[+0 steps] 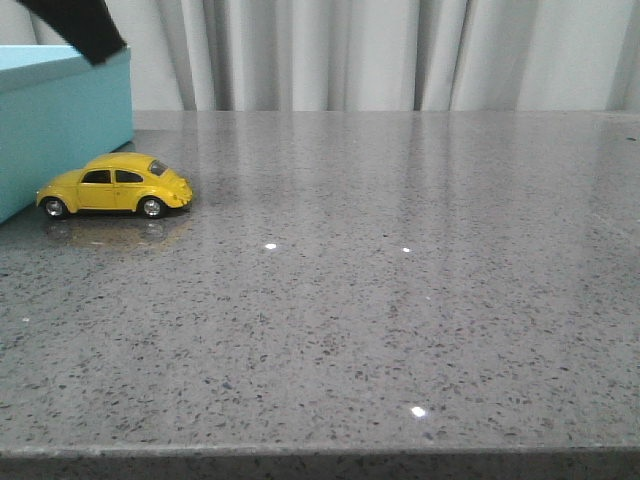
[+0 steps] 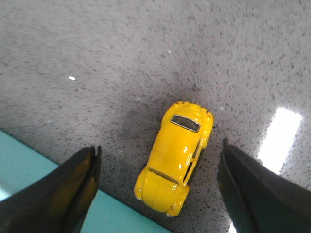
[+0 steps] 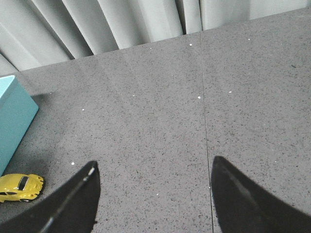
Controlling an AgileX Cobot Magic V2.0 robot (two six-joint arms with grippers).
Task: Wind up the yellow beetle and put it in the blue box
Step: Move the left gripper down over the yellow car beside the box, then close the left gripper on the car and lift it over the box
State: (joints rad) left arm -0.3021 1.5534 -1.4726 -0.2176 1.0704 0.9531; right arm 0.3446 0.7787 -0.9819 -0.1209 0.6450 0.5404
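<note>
— Where is the yellow beetle [image 1: 115,187] now?

— It stands on its four wheels on the grey table [image 1: 400,300], near the left edge and toward the far side, just beside the blue box [image 1: 60,130]. I cannot tell if it touches the box.

— And the arms?

— The left gripper [image 2: 158,189] hangs above the car with its jaws spread wide, one on each side, and holds nothing. The right gripper [image 3: 153,199] is also spread and empty, over the bare middle of the table, well apart from the car.

— How will the toy handle, do you think?

— It looks small, hard and light, with glossy paint, so I think it can slip or roll away on its wheels. I would take it across the two doors, at the middle of the body, not on the round roof or the bumpers. The box is close on one side, so that finger has little room there.
</note>
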